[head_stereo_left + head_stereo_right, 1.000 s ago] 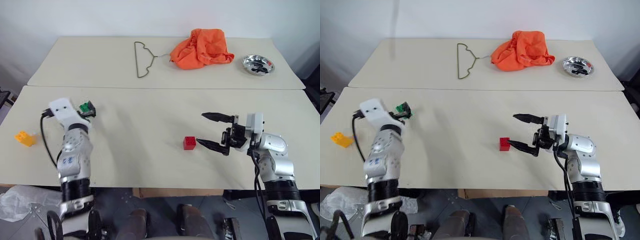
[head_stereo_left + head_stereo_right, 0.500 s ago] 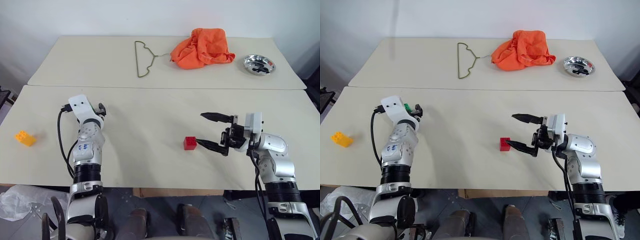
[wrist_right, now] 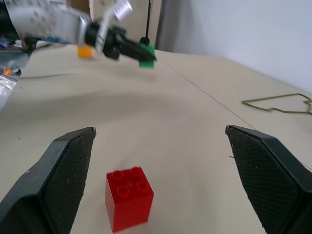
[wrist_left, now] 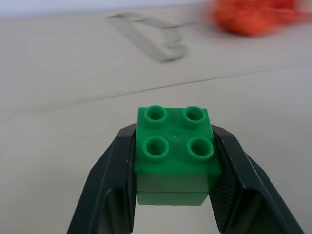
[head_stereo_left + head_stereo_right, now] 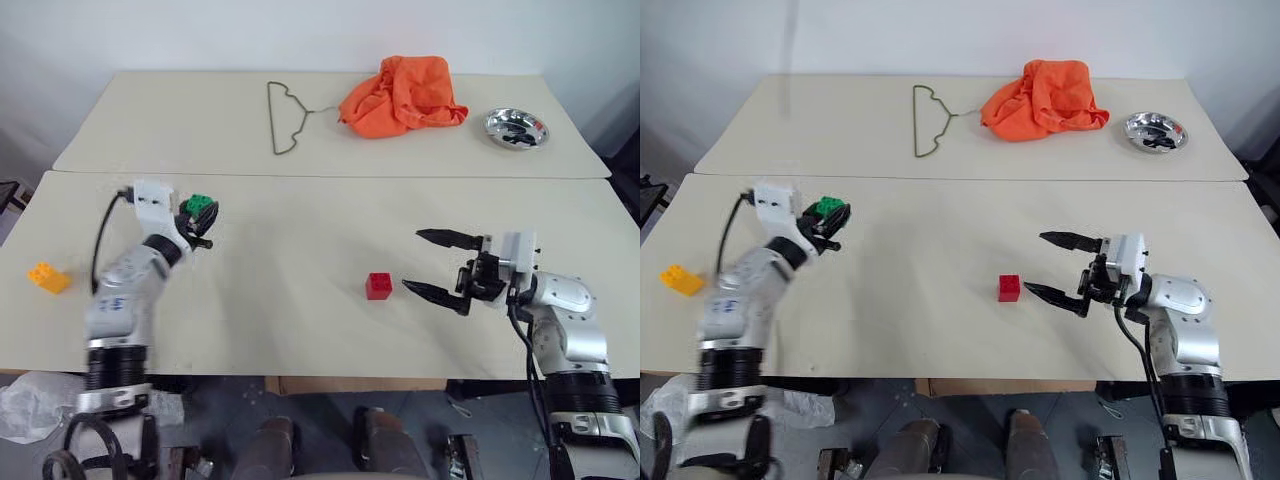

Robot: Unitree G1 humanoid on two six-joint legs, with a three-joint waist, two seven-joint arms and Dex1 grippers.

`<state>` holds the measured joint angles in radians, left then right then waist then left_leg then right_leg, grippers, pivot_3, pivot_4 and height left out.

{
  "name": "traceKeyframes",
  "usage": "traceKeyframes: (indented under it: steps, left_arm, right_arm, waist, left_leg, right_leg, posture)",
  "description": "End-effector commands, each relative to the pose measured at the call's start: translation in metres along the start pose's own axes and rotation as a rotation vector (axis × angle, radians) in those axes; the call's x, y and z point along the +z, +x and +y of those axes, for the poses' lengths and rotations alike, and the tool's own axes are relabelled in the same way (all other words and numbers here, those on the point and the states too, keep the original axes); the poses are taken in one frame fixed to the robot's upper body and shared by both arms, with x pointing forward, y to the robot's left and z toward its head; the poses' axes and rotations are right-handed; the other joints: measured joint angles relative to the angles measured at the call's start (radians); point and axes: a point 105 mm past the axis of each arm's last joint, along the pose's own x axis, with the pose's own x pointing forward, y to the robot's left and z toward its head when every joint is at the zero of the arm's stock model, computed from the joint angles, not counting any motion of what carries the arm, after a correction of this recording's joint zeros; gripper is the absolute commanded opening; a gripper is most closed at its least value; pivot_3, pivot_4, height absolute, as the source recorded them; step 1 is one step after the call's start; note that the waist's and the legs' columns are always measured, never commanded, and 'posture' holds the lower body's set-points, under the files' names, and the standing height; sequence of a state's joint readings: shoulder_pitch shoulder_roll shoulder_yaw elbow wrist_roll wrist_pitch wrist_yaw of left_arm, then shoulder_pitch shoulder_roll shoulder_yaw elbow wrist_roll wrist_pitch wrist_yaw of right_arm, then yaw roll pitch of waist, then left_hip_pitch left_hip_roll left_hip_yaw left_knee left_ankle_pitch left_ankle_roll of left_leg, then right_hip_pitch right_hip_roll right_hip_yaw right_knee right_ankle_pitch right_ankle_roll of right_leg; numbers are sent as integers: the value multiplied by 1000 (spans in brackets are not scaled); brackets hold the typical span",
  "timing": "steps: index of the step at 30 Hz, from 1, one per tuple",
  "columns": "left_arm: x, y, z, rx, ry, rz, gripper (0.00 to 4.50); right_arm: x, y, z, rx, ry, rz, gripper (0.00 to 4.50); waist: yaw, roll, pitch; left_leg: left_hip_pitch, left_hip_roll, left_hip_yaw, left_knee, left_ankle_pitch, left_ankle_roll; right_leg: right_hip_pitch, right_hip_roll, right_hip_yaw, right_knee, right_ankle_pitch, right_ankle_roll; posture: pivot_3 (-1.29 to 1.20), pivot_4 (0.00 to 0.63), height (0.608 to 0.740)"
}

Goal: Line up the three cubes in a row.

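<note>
Green cube (image 5: 202,206) now tool-clamped (image 5: 203,215), raised

Three studded cubes sit out here: one green cube (image 4: 174,146), one red cube (image 5: 379,286), one orange-yellow cube (image 5: 49,277). Two tables (image 5: 300,300) stand one behind the other. One wire hanger (image 5: 284,116), one orange cloth (image 5: 403,96), one metal dish (image 5: 516,128).

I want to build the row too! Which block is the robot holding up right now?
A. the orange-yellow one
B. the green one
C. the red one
B: the green block sits clamped between the left gripper jaws, off the table.
</note>
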<state>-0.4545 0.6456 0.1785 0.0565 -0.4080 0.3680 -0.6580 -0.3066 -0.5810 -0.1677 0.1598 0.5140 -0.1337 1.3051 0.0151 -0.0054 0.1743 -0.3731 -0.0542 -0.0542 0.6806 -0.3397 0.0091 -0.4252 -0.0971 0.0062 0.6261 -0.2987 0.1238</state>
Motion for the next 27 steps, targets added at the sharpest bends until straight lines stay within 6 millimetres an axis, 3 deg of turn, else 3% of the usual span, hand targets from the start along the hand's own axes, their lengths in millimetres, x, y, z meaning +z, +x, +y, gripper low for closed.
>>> traceKeyframes:
  steps: [1, 6, 12, 22, 27]
  left_arm:
    - [19, -5, -44, -407, 150, -96, 1516]
    - [-20, 23, -79, -732, 279, 10, 1516]
    - [-47, 52, -97, -913, 340, 93, 1516]
    - [-54, 70, -116, -997, 348, 95, 1516]
    - [-51, 74, -129, -1019, 230, 77, 1516]
  right_arm:
    - [11, -17, -4, -57, -65, 13, 4500]
    - [8, -35, 6, -94, -60, 63, 4500]
    - [14, -42, 16, -118, -59, 81, 4500]
    - [17, -48, 30, -143, -44, 106, 4500]
    - [9, -45, 47, -21, 24, 131, 4500]
  waist:
    - [6, 1, 0]
    - [12, 2, 0]
    - [4, 1, 1]
    - [9, 0, 1]
    - [14, 0, 1]
  left_leg:
    - [0, 0, 0, 0, 0, 0]
    - [1, -2, -2, 0, 0, 1]
    - [1, -2, 1, 0, 0, 2]
    - [1, -3, 3, 1, 0, 5]
    - [0, -4, 3, 1, 0, 7]
  right_leg:
    - [0, 0, 0, 0, 0, 0]
    - [4, -1, -3, -3, 0, 0]
    - [3, 3, -1, -1, 1, 1]
    - [1, 3, 1, 1, 1, 2]
    - [2, 2, 1, 1, 1, 2]
  posture:
    - [0, 150, 740]
    - [0, 150, 740]
    - [0, 150, 740]
    - [0, 150, 740]
    - [0, 150, 740]
